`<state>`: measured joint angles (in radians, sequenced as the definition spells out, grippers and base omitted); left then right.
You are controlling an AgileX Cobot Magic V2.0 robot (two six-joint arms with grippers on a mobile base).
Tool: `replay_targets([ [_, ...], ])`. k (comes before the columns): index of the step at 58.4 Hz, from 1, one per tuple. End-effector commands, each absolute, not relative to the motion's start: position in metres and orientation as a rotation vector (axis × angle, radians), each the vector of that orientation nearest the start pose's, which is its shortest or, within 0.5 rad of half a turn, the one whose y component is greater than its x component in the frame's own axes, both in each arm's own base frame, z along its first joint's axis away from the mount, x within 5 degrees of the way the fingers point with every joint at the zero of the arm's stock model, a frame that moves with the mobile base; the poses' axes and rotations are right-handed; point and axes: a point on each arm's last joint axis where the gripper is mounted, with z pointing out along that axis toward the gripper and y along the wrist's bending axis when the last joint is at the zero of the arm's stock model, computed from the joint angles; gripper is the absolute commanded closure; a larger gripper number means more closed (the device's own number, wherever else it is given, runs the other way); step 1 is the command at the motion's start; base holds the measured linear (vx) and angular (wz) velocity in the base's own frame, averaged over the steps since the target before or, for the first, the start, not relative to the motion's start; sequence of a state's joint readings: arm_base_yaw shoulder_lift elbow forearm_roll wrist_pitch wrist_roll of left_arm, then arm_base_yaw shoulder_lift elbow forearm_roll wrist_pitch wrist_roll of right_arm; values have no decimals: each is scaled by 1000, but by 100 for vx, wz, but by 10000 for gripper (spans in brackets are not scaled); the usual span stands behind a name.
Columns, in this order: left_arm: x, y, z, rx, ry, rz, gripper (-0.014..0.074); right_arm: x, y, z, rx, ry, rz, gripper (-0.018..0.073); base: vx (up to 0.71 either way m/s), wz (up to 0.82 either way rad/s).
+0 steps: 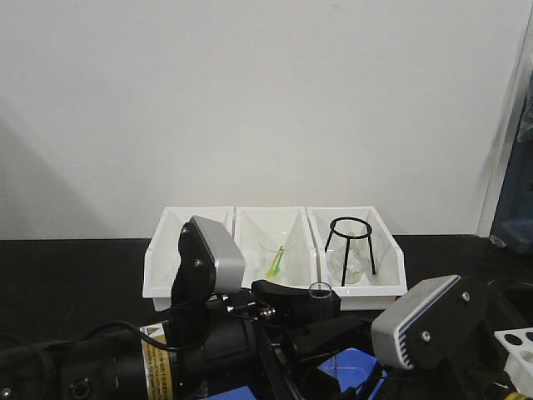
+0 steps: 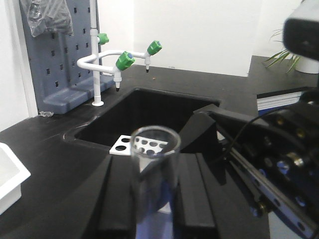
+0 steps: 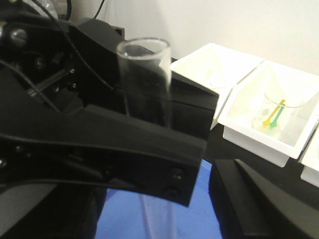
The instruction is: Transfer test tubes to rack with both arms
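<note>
**Black desk (image 1: pixel 75 275): left gripper (image 2: pixel 155 196) pinching one slim clear glass test tube (image 2: pixel 154 164)**

White wall (image 1: pixel 250 100) is filling the background, and the desk is stretching across below it. At the far left, the left arm's silver-grey boxy casing (image 1: pixel 212 254) is tilting up over a black barrel bearing a yellow label (image 1: pixel 154 360). Behind it, three white slanted bins (image 1: pixel 158 279) are sitting side by side before the wall. The middle one is holding a wide clear beaker (image 1: pixel 273 250) with a green-yellow stick (image 1: pixel 276 263) leaning inside. The right one is holding a black wire tripod (image 1: pixel 350 246).

Just in front of the bins, the test tube is standing upright with its round open rim on top. The left jaws are pressing against it from both sides. Its lower part is showing against a flat blue tray (image 3: pixel 124 219). The right gripper (image 3: pixel 149 214) is sitting close by with its jaws spread, one black finger (image 3: pixel 259 199) lying apart from the glass.

Further right, the right arm's silver-grey casing (image 1: pixel 416 321) is slanting upward. At the far right edge, the small white plastic rack (image 1: pixel 520 346) with round holes is standing apart from the tube.
</note>
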<state>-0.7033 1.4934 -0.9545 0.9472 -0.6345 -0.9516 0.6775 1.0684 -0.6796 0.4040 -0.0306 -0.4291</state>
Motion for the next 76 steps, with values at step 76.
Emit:
replay_targets([
  [76, 205, -248, 353, 825, 1249, -1317, 617, 184, 142, 334, -566, 1633, 437, 316, 0, 0],
])
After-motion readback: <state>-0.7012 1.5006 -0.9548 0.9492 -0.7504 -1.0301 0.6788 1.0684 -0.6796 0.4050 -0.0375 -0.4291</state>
